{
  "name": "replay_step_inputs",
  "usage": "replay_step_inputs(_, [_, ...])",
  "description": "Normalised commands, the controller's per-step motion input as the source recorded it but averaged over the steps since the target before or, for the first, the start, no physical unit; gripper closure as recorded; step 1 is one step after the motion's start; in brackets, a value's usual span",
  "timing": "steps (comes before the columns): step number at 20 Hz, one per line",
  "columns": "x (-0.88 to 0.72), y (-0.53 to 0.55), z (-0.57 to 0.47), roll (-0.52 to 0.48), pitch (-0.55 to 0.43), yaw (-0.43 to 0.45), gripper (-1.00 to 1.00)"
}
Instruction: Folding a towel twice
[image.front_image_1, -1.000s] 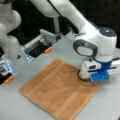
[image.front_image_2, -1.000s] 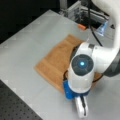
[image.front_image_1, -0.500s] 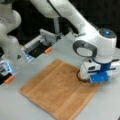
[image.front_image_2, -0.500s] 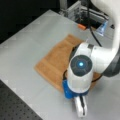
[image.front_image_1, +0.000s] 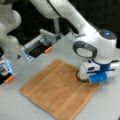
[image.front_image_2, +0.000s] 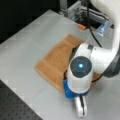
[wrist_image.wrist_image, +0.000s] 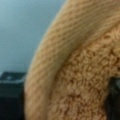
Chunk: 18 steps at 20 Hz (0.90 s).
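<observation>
- One grey counter (image.front_image_1: 37, 110) carries everything: a smooth, matt, hard top that fills both front views, with dark surroundings past its edges.
- One orange-brown towel (image.front_image_1: 55, 90) lies spread flat around the middle of the counter, seemingly a single layer, so by my reading neither fold is made. It is squarish and far wider than the gripper. In a front view (image.front_image_2: 53, 63) it runs from mid-counter towards the machinery at the counter's far edge.
- Up close in the wrist view the towel (wrist_image.wrist_image: 82, 82) shows two textures: a looped, fuzzy terry field and a flatter ribbed woven band curving along its edge, with bare counter beyond it.
- The gripper (image.front_image_1: 86, 79) sits low over the towel's corner nearest a front view's right, under the white arm and its blue housing; it appears to touch the cloth. The jaws stand open, though I cannot tell just how far, or whether they are moving.
- Judged from this, the step in hand is taking hold of that corner. Doing it well means pinching at the woven band, where the cloth is firmer, and catching the cloth alone without scraping the hard top.
- Small hard orange pieces (image.front_image_1: 48, 50) lie by the machinery near the counter's edge, well apart from the towel.
</observation>
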Motion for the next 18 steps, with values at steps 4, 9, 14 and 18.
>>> replay_step_inputs(4, [0.28, 0.15, -0.01, -0.309, 0.171, -0.085, 1.00])
replay_step_inputs(9, [0.24, 0.18, 0.05, -0.270, 0.184, -0.073, 1.00])
replay_step_inputs(14, [0.12, 0.16, 0.22, -0.233, 0.214, -0.016, 1.00])
replay_step_inputs(18, [0.01, 0.04, 0.27, -0.201, 0.181, 0.023, 1.00])
